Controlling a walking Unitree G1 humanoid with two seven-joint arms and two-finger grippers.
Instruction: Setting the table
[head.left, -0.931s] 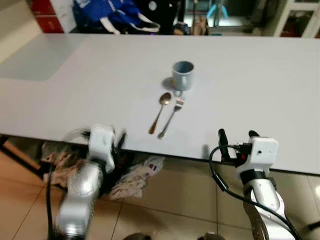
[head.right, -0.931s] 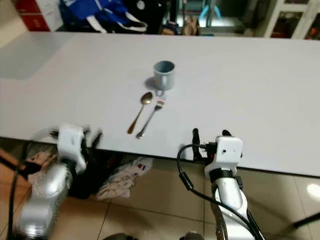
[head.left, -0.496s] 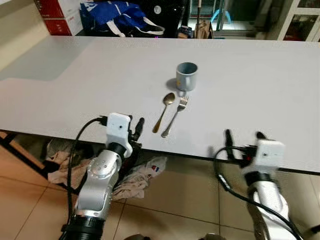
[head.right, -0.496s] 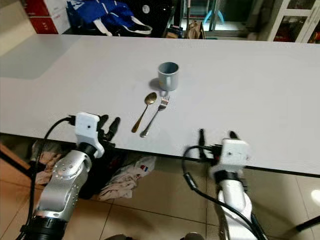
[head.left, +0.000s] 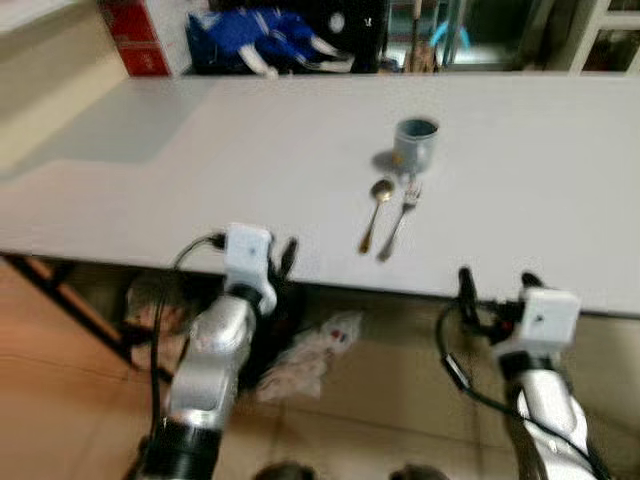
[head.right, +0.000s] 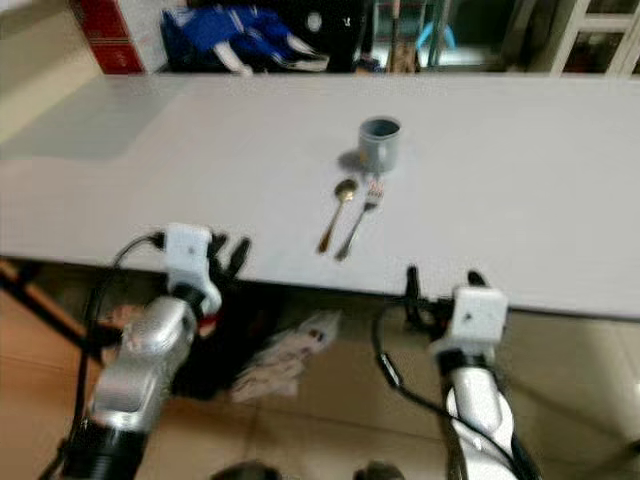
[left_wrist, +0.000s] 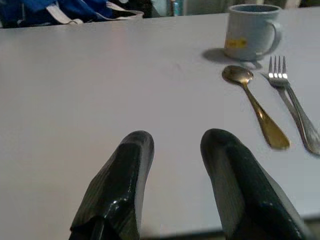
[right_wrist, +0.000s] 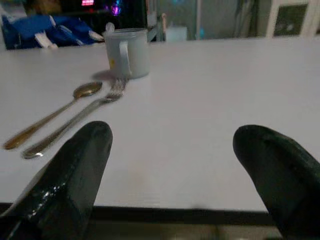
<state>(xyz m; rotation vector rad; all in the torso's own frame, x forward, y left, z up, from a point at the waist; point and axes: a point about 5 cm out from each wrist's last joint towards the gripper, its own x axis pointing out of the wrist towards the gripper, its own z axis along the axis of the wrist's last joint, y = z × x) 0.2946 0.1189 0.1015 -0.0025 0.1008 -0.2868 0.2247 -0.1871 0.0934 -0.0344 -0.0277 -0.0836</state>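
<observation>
On the white table (head.left: 200, 170) stands a grey-blue mug (head.left: 416, 143) with a gold spoon (head.left: 373, 213) and a silver fork (head.left: 398, 218) lying side by side just in front of it. My left gripper (head.left: 282, 255) hovers at the table's near edge, left of the spoon, its fingers (left_wrist: 130, 160) slightly open and holding nothing. My right gripper (head.left: 497, 280) is at the near edge to the right of the fork, open wide and empty. In the right wrist view the mug (right_wrist: 127, 51) and cutlery lie ahead, off to one side.
A blue bag (head.left: 260, 40) and red boxes (head.left: 130, 45) sit behind the table's far edge. Crumpled cloth and bags (head.left: 310, 355) lie on the tiled floor under the table. A dark table leg (head.left: 60, 300) slants at the left.
My left arm has risen slightly at the table's near edge. The whole picture has shifted and blurred, so the camera moved. Mug, spoon and fork lie as before.
</observation>
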